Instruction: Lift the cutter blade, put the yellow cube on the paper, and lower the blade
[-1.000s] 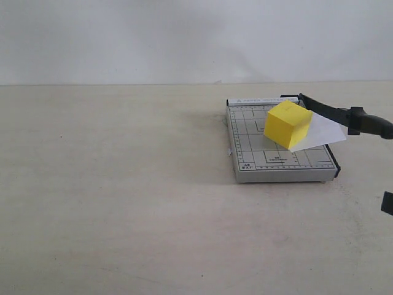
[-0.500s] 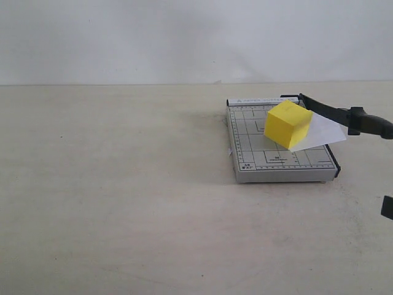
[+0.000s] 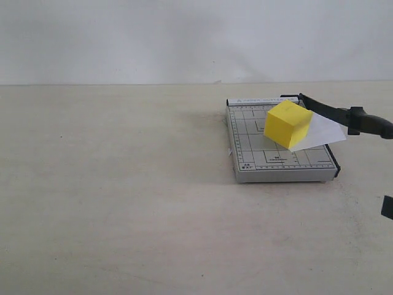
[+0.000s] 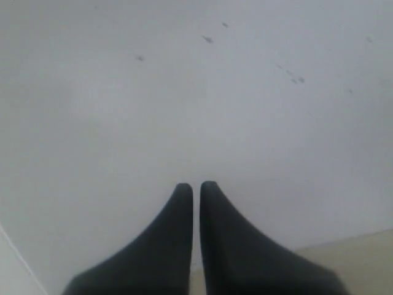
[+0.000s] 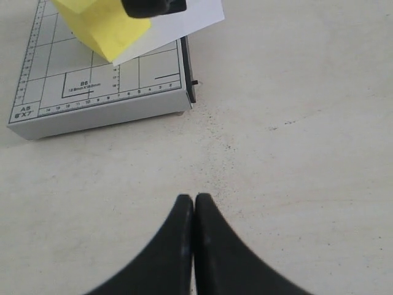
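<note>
One beige tabletop (image 3: 123,196), white wall (image 3: 153,37), yellow cube (image 3: 287,125)

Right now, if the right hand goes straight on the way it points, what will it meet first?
Likely the bare table just ahead of the shut right hand. If it passes above that, the corner of the cutter board lies next in line. Depth is unclear.

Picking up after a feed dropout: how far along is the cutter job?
Done: the cutter blade stands raised and the yellow cube sits on the paper. In hand: nothing; the right gripper and left gripper are shut and empty. To do: lowering the blade.
</note>
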Motion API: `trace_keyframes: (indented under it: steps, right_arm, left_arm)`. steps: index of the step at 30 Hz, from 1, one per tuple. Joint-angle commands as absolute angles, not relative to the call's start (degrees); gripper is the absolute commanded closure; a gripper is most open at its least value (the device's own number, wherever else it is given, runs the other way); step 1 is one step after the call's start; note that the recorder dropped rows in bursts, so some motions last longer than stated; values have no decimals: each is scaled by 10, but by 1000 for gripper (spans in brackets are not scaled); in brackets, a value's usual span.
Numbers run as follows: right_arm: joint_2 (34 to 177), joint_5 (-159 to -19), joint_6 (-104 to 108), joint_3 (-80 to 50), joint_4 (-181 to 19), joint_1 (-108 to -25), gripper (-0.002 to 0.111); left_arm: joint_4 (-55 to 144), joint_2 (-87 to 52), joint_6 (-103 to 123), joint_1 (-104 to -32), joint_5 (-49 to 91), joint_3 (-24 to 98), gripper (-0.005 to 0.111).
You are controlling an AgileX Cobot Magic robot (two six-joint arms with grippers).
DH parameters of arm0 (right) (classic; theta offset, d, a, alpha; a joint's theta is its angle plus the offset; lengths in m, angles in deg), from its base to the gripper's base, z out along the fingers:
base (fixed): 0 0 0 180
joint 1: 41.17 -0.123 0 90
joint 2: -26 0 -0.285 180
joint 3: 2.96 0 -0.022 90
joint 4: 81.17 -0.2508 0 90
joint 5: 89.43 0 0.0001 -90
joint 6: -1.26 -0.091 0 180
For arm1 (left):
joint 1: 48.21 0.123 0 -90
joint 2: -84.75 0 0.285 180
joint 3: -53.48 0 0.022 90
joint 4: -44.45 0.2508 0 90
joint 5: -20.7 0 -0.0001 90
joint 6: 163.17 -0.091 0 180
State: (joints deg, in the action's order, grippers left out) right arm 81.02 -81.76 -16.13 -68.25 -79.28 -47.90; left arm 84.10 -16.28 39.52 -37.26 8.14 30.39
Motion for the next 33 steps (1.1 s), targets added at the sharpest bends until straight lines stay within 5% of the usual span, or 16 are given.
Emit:
trace_keyframes:
  steps: [1, 12, 17, 25, 33]
  right_arm:
    - [811, -824, -158, -681, -793, -477, 108]
    - [811, -824, -147, -681, -793, -477, 108]
    - [811, -827, -147, -681, -793, -477, 108]
    - [811, -837, -127, -681, -793, -477, 108]
    - [811, -840, -116, -681, -793, -477, 108]
  left_arm:
    - [731, -229, 389, -413, -47, 176, 102]
    - [481, -480, 381, -401, -109, -63, 102]
    - [636, -592, 331, -402, -31, -147, 102]
    - [588, -618, 413, -402, 159, -236, 102]
    - [697, -657, 394, -449, 76, -237, 102]
